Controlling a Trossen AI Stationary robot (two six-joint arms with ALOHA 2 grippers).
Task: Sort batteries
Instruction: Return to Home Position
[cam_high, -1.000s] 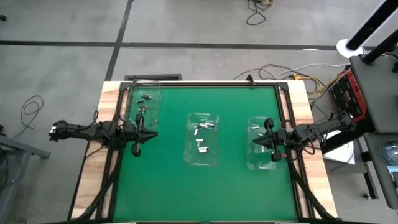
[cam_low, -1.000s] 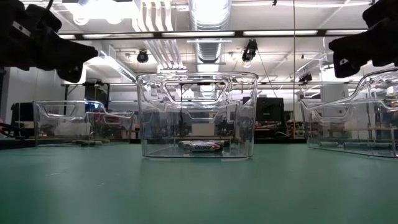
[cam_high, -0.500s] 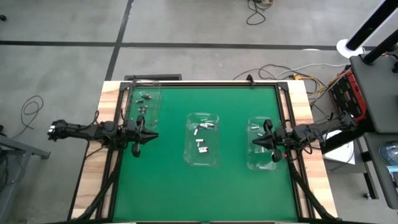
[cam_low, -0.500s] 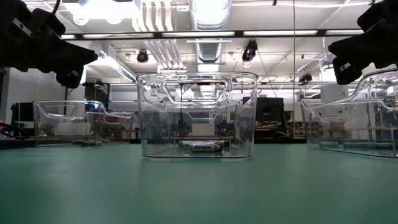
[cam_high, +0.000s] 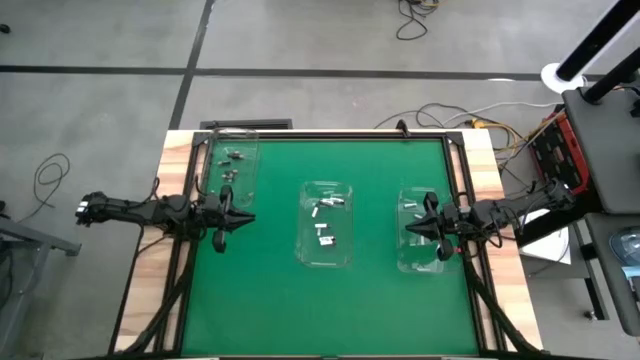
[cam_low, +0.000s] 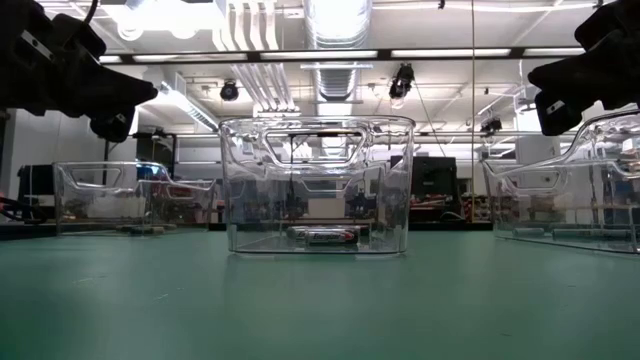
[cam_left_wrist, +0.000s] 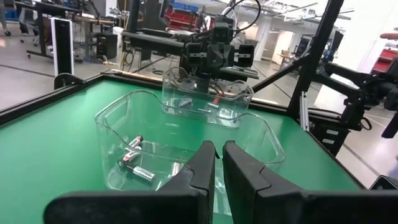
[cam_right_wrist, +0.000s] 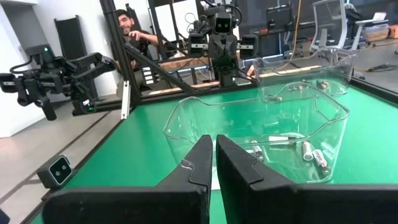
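Left tool (cam_high: 246, 217), at the counter's (cam_high: 270, 300) 9 o'clock, and right tool (cam_high: 408, 229), at 3 o'clock, hang nearly closed and empty. Batteries (cam_high: 322, 232) lie in the centre bin (cam_high: 326, 263), the 3 o'clock bin (cam_high: 412, 264) and, farthest, the 11 o'clock bin (cam_high: 213, 150). Keep both arms nearly still, clear of rims.

Three clear bins (cam_high: 338, 250) stand well apart on the green table (cam_high: 270, 290); a person (cam_right_wrist: 129, 28) is beyond its edge.
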